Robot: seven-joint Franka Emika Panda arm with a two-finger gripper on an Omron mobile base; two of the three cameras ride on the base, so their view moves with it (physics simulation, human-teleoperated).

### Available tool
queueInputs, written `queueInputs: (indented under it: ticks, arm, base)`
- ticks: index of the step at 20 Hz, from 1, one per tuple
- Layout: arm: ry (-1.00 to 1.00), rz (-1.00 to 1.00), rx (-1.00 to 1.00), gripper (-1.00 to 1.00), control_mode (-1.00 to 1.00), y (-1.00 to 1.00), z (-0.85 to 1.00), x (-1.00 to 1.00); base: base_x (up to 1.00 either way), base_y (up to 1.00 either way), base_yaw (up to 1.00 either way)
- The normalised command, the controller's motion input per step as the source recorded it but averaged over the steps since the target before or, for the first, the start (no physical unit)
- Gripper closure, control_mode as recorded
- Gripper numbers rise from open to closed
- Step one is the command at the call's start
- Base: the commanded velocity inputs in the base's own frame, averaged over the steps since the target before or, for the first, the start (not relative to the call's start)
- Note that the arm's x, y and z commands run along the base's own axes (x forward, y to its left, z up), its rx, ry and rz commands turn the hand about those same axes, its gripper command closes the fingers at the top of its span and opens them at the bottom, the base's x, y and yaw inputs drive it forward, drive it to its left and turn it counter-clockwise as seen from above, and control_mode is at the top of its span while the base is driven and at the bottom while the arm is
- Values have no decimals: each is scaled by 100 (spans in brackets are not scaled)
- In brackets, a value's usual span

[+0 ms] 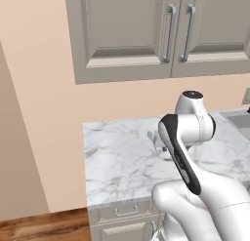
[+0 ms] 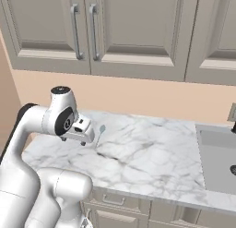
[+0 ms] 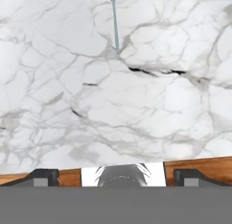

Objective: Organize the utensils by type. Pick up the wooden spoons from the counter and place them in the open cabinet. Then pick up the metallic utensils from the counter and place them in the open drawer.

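One teal spoon lies on counter (claw spread wide).

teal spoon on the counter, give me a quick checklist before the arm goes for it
1. Tool open: ok, the two fingertips stand far apart at the bottom of the hand view.
2. Tool empty: ok, nothing sits between the fingertips.
3. Teal spoon in sight: ok, it lies flat on the counter, handle toward the tool.
4. Tool lined up with the spoon: ok roughly, the handle runs near the middle of the hand view, with bare marble in between.
5. Space around the spoon: ok, nothing lies beside it.
6. Open drawer ready to receive it: cannot tell, the cabinet doors above are shut and no open drawer is visible.
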Motion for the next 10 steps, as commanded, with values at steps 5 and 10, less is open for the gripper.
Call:
queueInputs:
  ticks: [5, 10]
  arm:
    - [3, 0, 0, -100, -100, 0, -35, 22]
    - [-13, 0, 0, -100, -100, 0, -20, 6]
  base:
    - [0, 0, 0]
    - [0, 0, 0]
